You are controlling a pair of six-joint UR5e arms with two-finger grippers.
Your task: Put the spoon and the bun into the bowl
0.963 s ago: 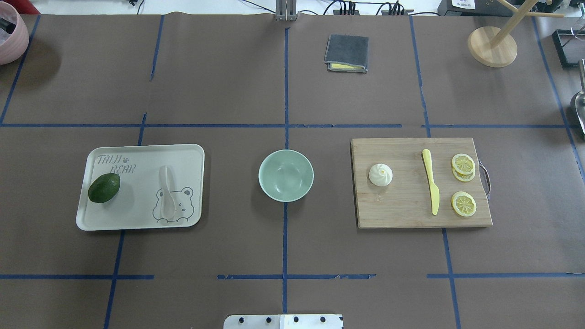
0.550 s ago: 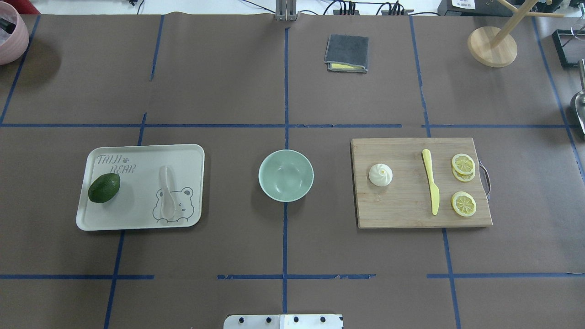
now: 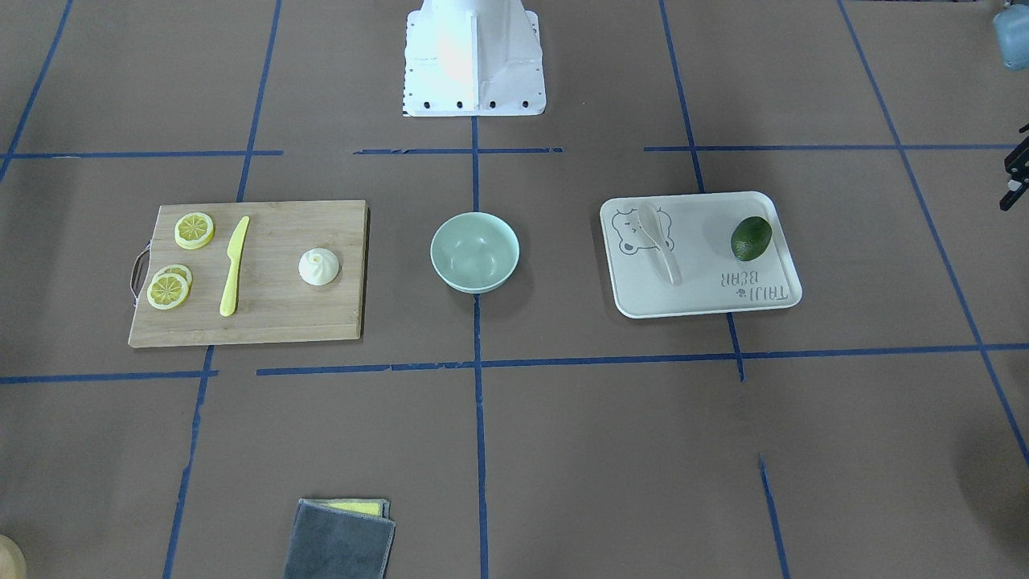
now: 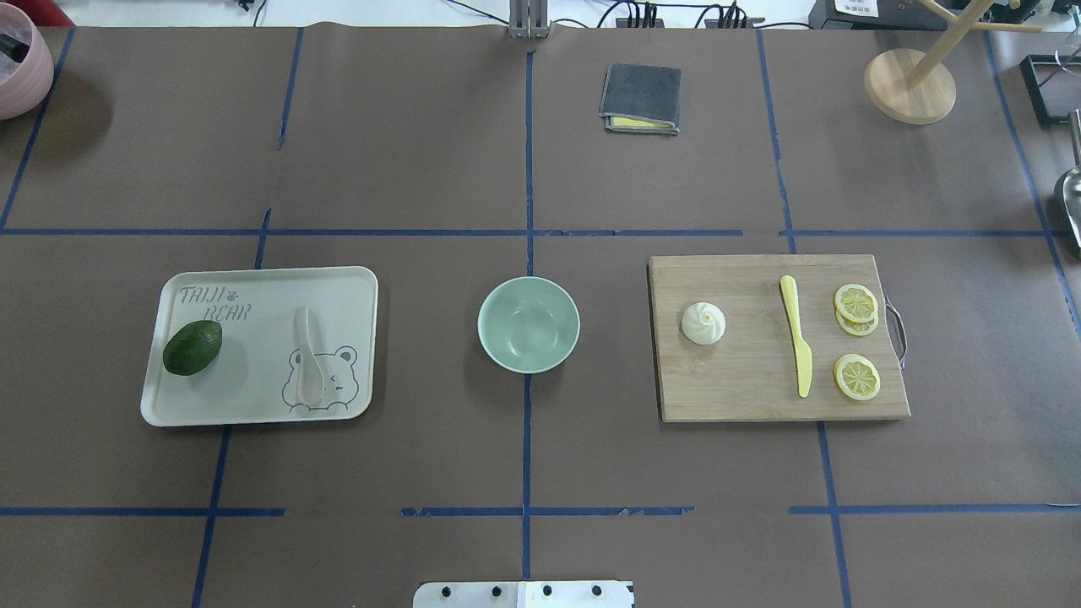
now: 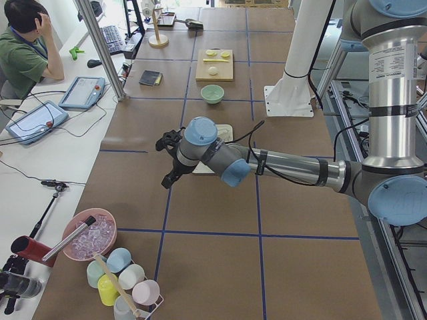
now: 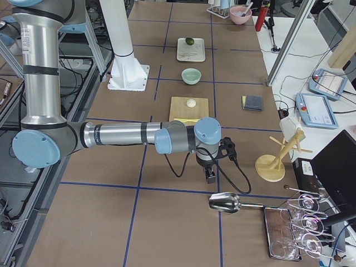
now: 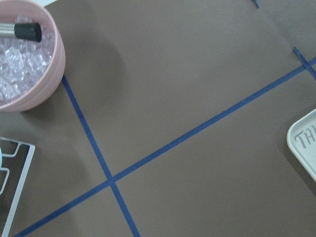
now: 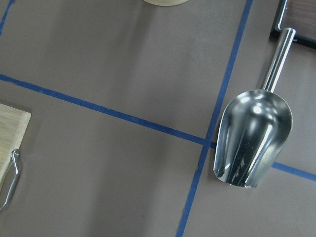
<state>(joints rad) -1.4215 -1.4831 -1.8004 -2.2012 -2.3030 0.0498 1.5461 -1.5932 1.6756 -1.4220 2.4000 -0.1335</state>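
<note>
Bamboo board (image 4: 752, 380) holds bun (image 4: 703, 323) overhead; right wrist shows a corner.

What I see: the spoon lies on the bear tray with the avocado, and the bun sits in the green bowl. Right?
Not quite. The overhead view shows the bun on the wooden cutting board, not in the green bowl. The spoon does lie on the bear tray with the avocado.
</note>
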